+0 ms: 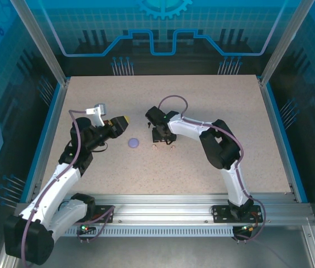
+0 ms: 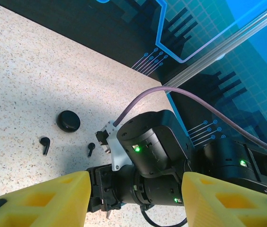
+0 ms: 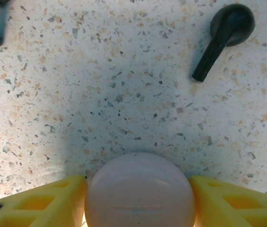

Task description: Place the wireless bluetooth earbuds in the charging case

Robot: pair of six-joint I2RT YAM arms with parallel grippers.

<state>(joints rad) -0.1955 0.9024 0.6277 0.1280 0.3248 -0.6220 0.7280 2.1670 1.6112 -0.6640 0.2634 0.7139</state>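
From above, can see the right gripper low over the middle of the table, with two tiny pink earbuds lying just beside it on the near side. Can also see a round lilac case lying alone between the two grippers, and the left gripper up off the table, yellow tips aimed across at the right one. Puts the right gripper nearest the pink earbuds, the left gripper nearest the lilac case. Too small from up here to judge the lie of the pink stems or the gap of either pair of jaws. Through the left wrist camera, shows the left fingers well apart with nothing held between them, just the dark right arm further off. Also brings in a black case and two black earbuds lying flat near it, stems toward the camera. Through the right wrist camera, gives a far closer look: a round pale pink case right between the right fingers, hugged on both sides with no gap to see, so looks gripped. Further ahead, well apart from the case, catches a black earbud, round head far and to the right, stem slanting back toward the case. Seems to call for keeping the pale pink case steady and getting it open, then fetching the pink earbuds from just beside, most likely with the free left gripper.
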